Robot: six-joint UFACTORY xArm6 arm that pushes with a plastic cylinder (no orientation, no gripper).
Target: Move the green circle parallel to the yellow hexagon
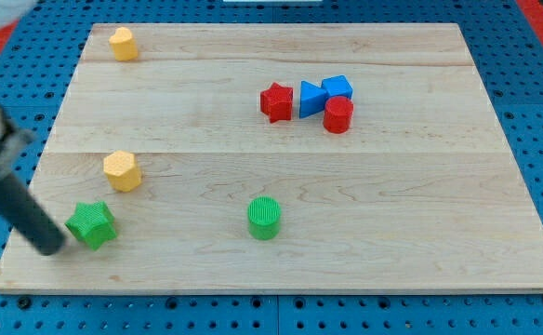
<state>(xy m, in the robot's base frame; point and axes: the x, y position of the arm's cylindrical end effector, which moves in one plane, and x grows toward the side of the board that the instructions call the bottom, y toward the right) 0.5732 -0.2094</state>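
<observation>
The green circle [264, 218] stands at the view's bottom, near the middle of the wooden board [346, 205]. The yellow hexagon [123, 171] sits at the view's left, above a green star [92, 224]. My tip [50, 246] is at the view's bottom left, just left of the green star and close to touching it, far left of the green circle. The dark rod slants up to the view's left edge.
A second yellow block [123, 44] sits at the view's top left corner. A red star [276, 102], a blue triangle [311, 99], a blue cube [337, 89] and a red cylinder [337, 115] cluster right of centre near the top.
</observation>
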